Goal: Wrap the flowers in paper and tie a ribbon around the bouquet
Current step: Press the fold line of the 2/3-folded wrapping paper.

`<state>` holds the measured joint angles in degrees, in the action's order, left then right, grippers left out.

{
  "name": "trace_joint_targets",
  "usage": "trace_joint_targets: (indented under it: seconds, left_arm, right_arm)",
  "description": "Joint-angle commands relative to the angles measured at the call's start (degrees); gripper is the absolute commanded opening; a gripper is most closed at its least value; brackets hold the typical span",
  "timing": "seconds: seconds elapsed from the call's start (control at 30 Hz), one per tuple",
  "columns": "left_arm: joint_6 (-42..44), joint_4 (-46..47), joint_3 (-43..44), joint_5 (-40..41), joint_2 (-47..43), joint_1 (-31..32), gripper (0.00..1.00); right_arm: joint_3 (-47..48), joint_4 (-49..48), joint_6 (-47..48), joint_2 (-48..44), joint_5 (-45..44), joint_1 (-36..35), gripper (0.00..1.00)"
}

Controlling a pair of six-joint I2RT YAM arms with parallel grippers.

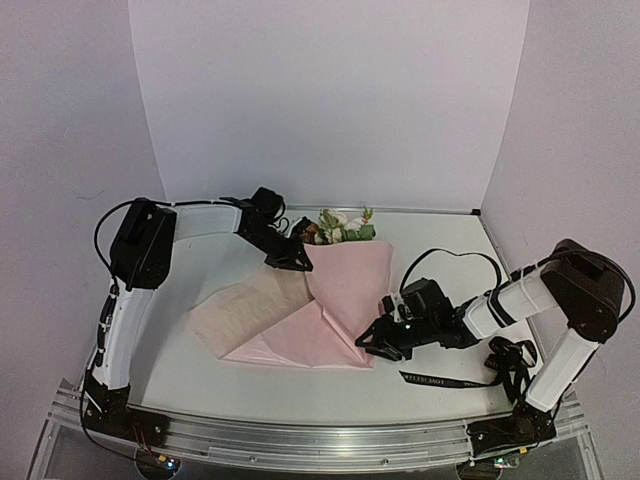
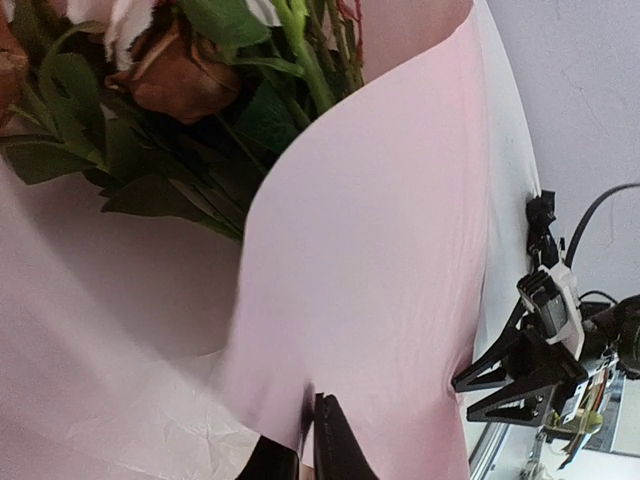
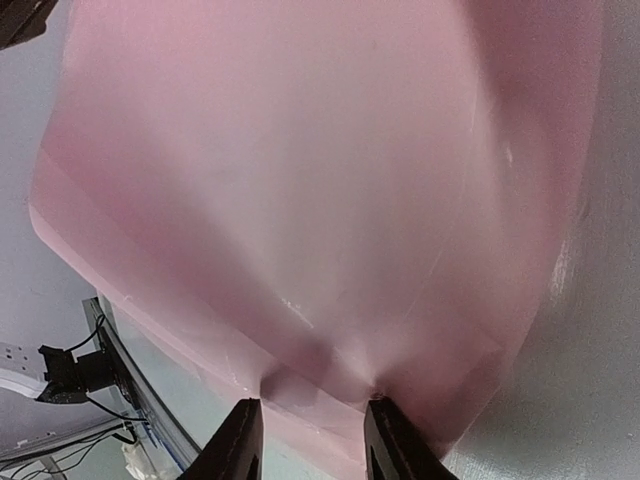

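The flowers (image 1: 340, 226) lie at the back of the table, blooms pointing away; the left wrist view shows their rust bloom and green leaves (image 2: 170, 80). The pale-pink paper (image 1: 335, 300) is folded over their stems in a rough cone, with a flap spread to the left. My left gripper (image 1: 290, 260) is at the cone's upper left edge, jaws pinched on the paper edge (image 2: 308, 425). My right gripper (image 1: 372, 340) is at the cone's near tip. Its fingers (image 3: 245, 440) stand apart, pressing on the paper (image 3: 300, 200). The black ribbon (image 1: 450, 381) lies on the table near the right arm.
White backdrop walls close in the table (image 1: 200, 370) on three sides. A metal rail (image 1: 300, 440) runs along the near edge. The right arm's black cables (image 1: 510, 365) loop beside the ribbon. In the left wrist view, the right gripper's black fingers (image 2: 510, 375) show beyond the paper.
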<state>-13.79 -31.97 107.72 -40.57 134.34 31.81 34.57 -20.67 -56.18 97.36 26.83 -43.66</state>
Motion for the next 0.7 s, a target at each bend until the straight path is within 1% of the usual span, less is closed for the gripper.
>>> trace_joint_targets:
  seconds: [0.0,0.1,0.2,0.27,0.37,0.53,0.67]
  left_arm:
    - [-1.0,1.3,1.0,2.9,-3.5,-0.6,0.22]
    - [-2.4,3.6,-3.7,6.7,-9.1,-0.1,0.40]
    - [-3.5,6.3,-10.3,10.7,-16.8,1.6,0.46]
    - [-4.9,7.8,-13.6,10.6,-20.8,3.5,0.46]
    - [-6.1,8.7,-16.5,9.6,-23.2,7.2,0.44]
    - [-10.3,12.7,-18.8,3.5,-20.8,13.0,0.33]
    - [-11.7,14.5,-19.8,1.3,-17.9,15.0,0.31]
  right_arm:
    - [-1.9,-0.7,-1.1,-0.8,-1.8,0.2,0.37]
    - [-1.3,-1.1,-1.4,-0.2,-1.4,0.2,0.37]
    - [-0.8,-1.7,-1.8,0.4,-1.0,0.2,0.36]
    - [-0.4,-2.1,-2.0,0.8,-0.7,0.2,0.34]
    - [0.5,-2.4,-2.4,1.2,0.1,0.1,0.31]
    - [1.7,-2.6,-2.2,1.0,1.2,-0.1,0.30]
    - [2.0,-2.6,-1.9,0.5,1.7,-0.1,0.30]
